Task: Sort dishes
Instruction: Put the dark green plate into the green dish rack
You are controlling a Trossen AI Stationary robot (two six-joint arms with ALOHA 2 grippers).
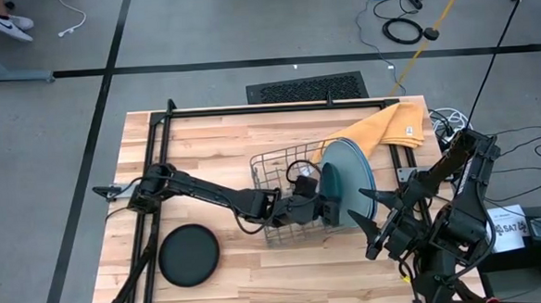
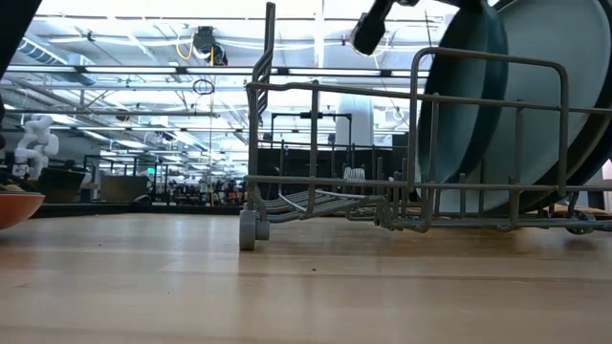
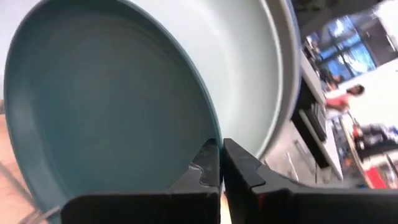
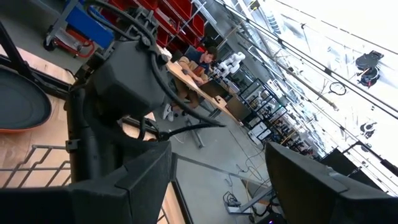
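Note:
The dark teal plate point(image 1: 335, 193) stands on edge in the wire dish rack point(image 1: 276, 174), against the large pale blue plate point(image 1: 355, 170) and other large plates behind it. My left gripper point(image 1: 332, 210) reaches into the rack from the left and is shut on the teal plate point(image 3: 106, 106). The black plate point(image 1: 188, 255) lies flat on the table at the near left. The orange-red plate point(image 2: 14, 205) shows at the low view's left edge. My right gripper point(image 1: 372, 222) is open and empty just right of the rack. My left gripper point(image 3: 221, 155) pinches the dark teal plate's rim point(image 3: 210, 134) between its two fingers. The fingers come about level from the table's left side. The plate stands upright, its lower edge point(image 2: 449, 205) down in the rack, leaning on the pale blue plate point(image 3: 249, 74).
A yellow-orange cloth point(image 1: 385, 127) lies behind the rack at the far right. The black frame rails point(image 1: 250, 108) run along the table's far and left sides. Bare wood lies between the black plate and the rack.

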